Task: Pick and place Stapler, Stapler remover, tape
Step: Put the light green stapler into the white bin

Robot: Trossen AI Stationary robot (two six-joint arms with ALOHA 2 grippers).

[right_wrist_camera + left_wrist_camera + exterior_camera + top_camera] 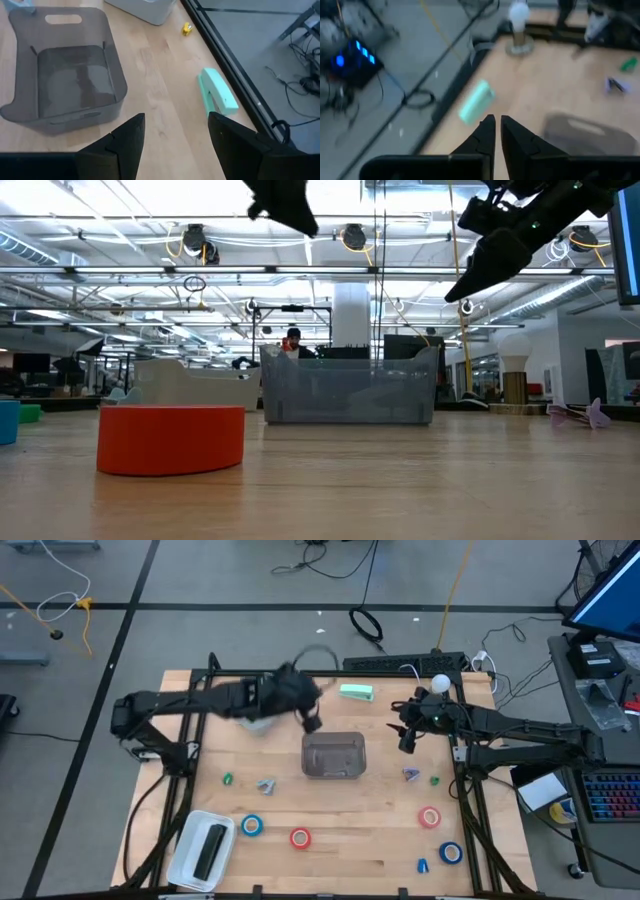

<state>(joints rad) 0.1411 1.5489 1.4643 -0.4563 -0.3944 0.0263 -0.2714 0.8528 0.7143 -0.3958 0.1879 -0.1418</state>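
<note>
The mint-green stapler (356, 692) lies near the table's far edge, also in the left wrist view (476, 101) and the right wrist view (218, 92). A black stapler (211, 849) lies in a white bin (188, 862) at the near left. Two blue tape rolls (252, 826) (451, 853) and two red ones (300, 837) (430, 817) lie flat on the near half. Small staple removers (266, 784) (411, 774) lie beside the grey bin (334, 755). My left gripper (312, 723) (497, 132) hangs shut and empty above the grey bin's far left corner. My right gripper (408, 735) (175, 135) hangs open and empty to the bin's right.
A second white bin (145, 10) sits under my left arm at the far left. A white-bulbed lamp (440, 685) stands at the far right edge. Small green (228, 779) (435, 780) and blue (422, 865) pieces lie scattered. In the low view a red roll (170, 438) stands close.
</note>
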